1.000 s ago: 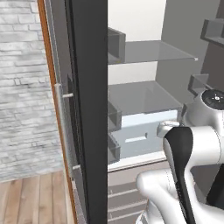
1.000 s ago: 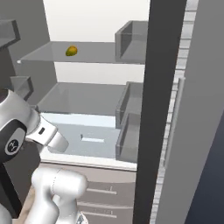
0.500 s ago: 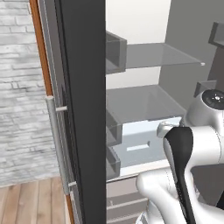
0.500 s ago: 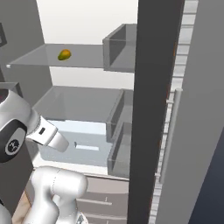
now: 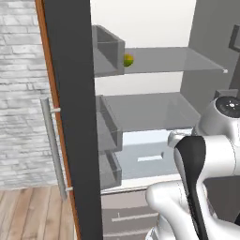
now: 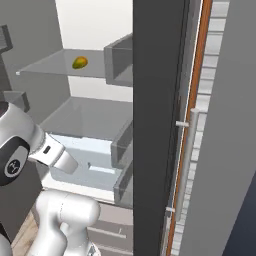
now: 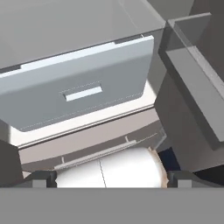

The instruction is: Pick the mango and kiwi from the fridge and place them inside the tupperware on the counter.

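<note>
The fridge (image 5: 70,117) stands with both doors open, showing a pale interior with grey shelves. The mango (image 5: 128,60), small and orange-yellow, lies alone on the upper glass shelf toward its back left; from the other side the mango (image 6: 79,62) sits mid-shelf. My gripper (image 7: 111,179) is open, its two dark fingertips (image 7: 39,179) far apart with nothing between them. It hangs low in front of the fridge (image 6: 155,125), facing the pale crisper drawer (image 7: 78,92), well below the mango's shelf. The kiwi, the tupperware and the counter are out of view.
Grey door bins (image 5: 108,51) jut from the left door and more bins (image 6: 122,57) from the right door. Long silver bar handles (image 6: 186,160) run down the door fronts. A brick wall (image 5: 21,93) and wooden floor (image 5: 33,211) lie to the left. Bottom drawers (image 5: 126,215) sit under the crisper.
The whole picture has shifted in both base views, so the base has driven; the fridge interior now looks closer and the mango has come into the left view. The arm's pose looks unchanged.
</note>
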Robot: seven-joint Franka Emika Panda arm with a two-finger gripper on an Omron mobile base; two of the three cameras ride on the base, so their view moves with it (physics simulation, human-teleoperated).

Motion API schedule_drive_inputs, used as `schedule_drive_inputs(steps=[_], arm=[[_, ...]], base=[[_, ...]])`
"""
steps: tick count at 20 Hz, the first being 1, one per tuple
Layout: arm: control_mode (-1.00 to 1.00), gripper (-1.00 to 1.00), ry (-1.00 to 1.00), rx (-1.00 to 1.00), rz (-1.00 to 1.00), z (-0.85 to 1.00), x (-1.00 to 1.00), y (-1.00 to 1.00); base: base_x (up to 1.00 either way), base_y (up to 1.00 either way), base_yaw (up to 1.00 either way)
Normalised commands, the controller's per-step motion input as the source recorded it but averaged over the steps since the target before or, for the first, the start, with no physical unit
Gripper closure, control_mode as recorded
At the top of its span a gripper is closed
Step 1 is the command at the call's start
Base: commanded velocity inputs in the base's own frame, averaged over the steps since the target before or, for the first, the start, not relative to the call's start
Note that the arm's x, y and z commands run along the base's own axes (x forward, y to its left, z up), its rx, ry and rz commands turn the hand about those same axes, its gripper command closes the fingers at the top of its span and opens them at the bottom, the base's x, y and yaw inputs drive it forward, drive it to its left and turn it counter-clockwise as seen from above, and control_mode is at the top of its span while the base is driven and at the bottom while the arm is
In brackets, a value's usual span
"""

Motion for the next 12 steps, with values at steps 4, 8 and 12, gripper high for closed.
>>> schedule_drive_inputs(steps=[4, 8, 12], arm=[[1.00, -1.00, 0.00, 0.00, 0.00, 0.00, 0.00, 0.00], [1.00, -1.00, 0.00, 0.00, 0.00, 0.00, 0.00, 0.00], [1.00, -1.00, 0.00, 0.00, 0.00, 0.00, 0.00, 0.00]], base=[[0.41, -0.49, 0.50], [0.58, -0.37, 0.30], [0.73, -0.22, 0.00]])
